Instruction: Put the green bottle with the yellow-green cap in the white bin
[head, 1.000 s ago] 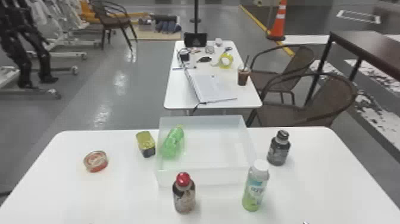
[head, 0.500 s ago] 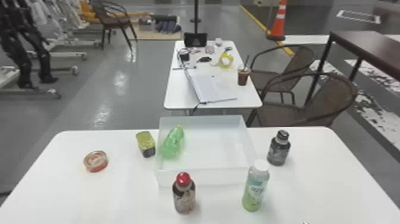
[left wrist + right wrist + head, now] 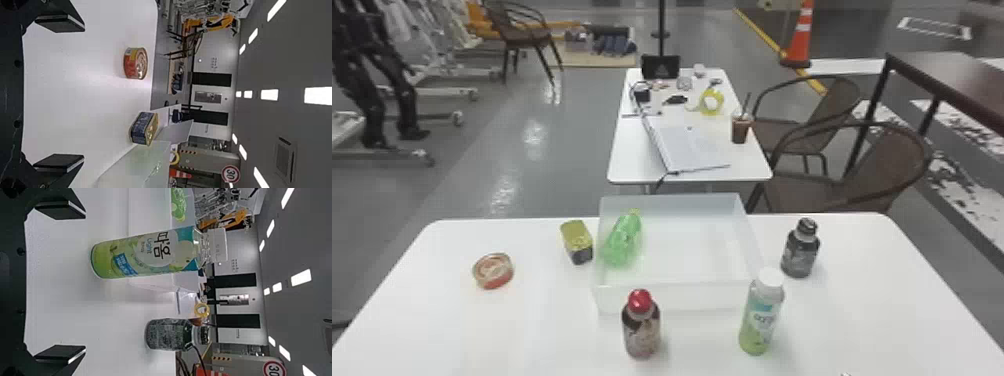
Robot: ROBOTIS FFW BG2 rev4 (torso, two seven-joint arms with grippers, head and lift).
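The green bottle with its yellow-green cap lies inside the white bin, along the bin's left wall, cap end toward the back. A sliver of my right gripper touches the bottom edge of the head view. In the right wrist view, my right gripper is open and empty, facing a white-capped bottle, with part of the green bottle farther off in the bin. My left gripper is likewise open and empty, low over the table's left part, with the bin to its right.
A round can and a rectangular tin sit left of the bin. A red-capped bottle and the white-capped bottle stand in front of it. To its right is a dark bottle.
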